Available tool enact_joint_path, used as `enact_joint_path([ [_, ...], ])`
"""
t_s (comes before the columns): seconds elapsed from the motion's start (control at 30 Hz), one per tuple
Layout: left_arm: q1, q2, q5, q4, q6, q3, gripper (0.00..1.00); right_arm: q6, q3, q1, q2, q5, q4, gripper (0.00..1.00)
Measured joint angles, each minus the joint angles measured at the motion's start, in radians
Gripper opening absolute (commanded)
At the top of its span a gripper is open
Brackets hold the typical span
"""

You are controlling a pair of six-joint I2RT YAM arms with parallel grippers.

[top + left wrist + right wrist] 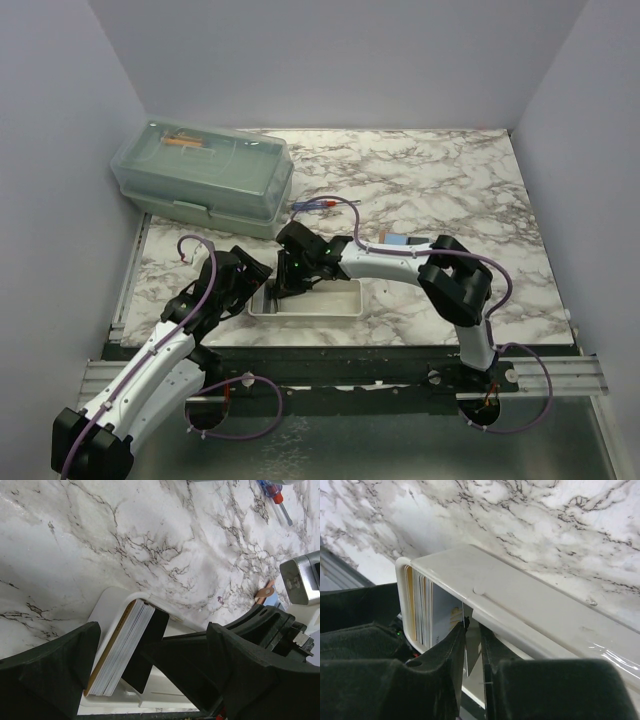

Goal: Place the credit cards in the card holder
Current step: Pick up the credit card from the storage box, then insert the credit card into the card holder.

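The right claw (472, 628) is slightly open around one card (471, 657) at the end of the stack of cards (422, 607), which is stood on edge in the white tray (520, 595). The left claw (155, 642) is held released around that stack. At two o'clock from the tray, the card holder (384, 239) is seen.

Glossy marble-look counter (430, 180), smooth white plastic tray (332, 300), thin smooth credit cards (122, 650), translucent green plastic box (205, 170), matt black right claw (472, 632)
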Motion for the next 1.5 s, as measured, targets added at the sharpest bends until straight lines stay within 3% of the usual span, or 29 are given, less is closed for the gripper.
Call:
enact_joint_path([
  [0.07,0.000,0.000,0.000,0.000,0.000,0.000,0.95,-0.006,0.023,0.006,0.010,0.024,-0.029,0.21],
  [0.3,0.000,0.000,-0.001,0.000,0.003,0.000,0.96,-0.025,0.057,0.027,0.016,0.071,-0.077,0.01],
  [0.6,-0.001,-0.017,-0.044,-0.052,0.053,0.117,0.99,-0.040,0.057,0.015,-0.023,0.074,-0.077,0.00],
  [0.87,-0.002,-0.037,-0.157,-0.131,0.157,0.322,0.99,-0.116,0.011,-0.036,-0.245,0.066,-0.061,0.00],
  [1.07,-0.002,-0.037,-0.214,-0.148,0.267,0.409,0.99,-0.210,-0.127,-0.131,-0.491,0.080,-0.052,0.00],
  [1.2,-0.002,-0.014,-0.130,-0.104,0.352,0.428,0.90,-0.245,-0.213,-0.257,-0.581,0.123,-0.077,0.00],
  [1.3,-0.002,0.053,0.016,-0.018,0.410,0.428,0.87,-0.276,-0.316,-0.394,-0.636,0.141,-0.085,0.00],
  [1.5,-0.072,0.358,0.303,0.157,0.448,0.462,0.87,-0.327,-0.531,-0.684,-0.723,0.189,-0.081,0.00],
])
